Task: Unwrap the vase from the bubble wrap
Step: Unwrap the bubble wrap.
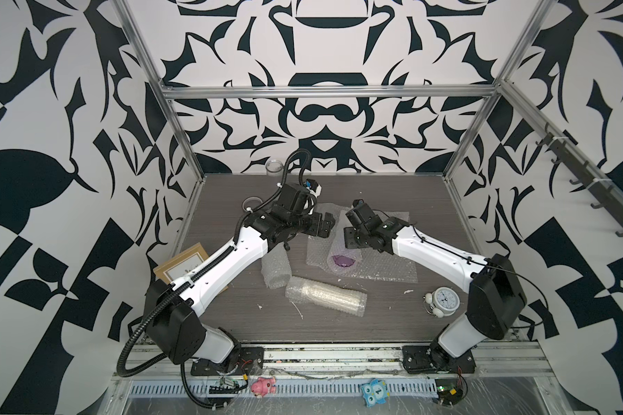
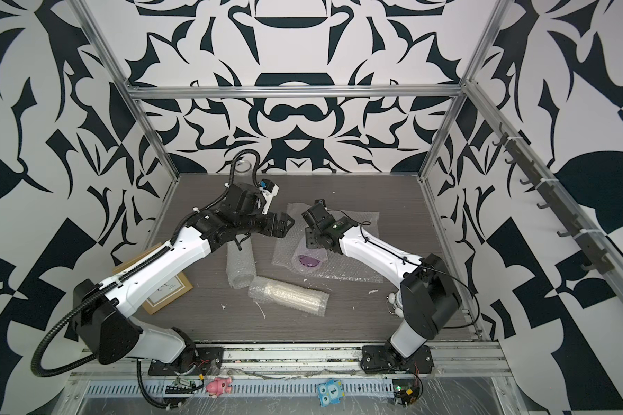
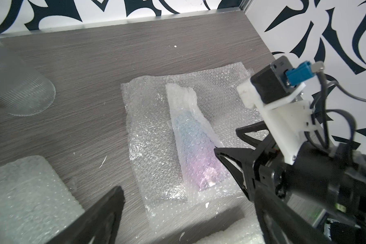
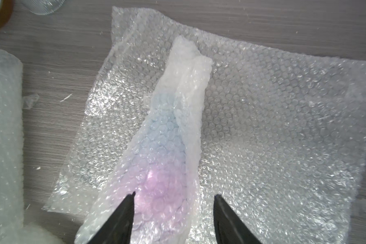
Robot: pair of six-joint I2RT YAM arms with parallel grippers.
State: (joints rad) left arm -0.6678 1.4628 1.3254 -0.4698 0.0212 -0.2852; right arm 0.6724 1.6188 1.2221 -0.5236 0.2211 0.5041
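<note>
Grey wood-grain surface (image 1: 374, 323) carries the bubble wrap (image 4: 178, 105), the pink-blue vase (image 4: 163, 181) inside, lying between the parted fingers of the right claw (image 4: 174, 194). Beside it, the left claw (image 1: 321, 224) hangs spread wide.

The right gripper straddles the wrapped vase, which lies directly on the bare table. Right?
No. The wrapped vase lies on a flat bubble wrap sheet, not the bare table, as the right wrist view shows. The right gripper does straddle it.
</note>
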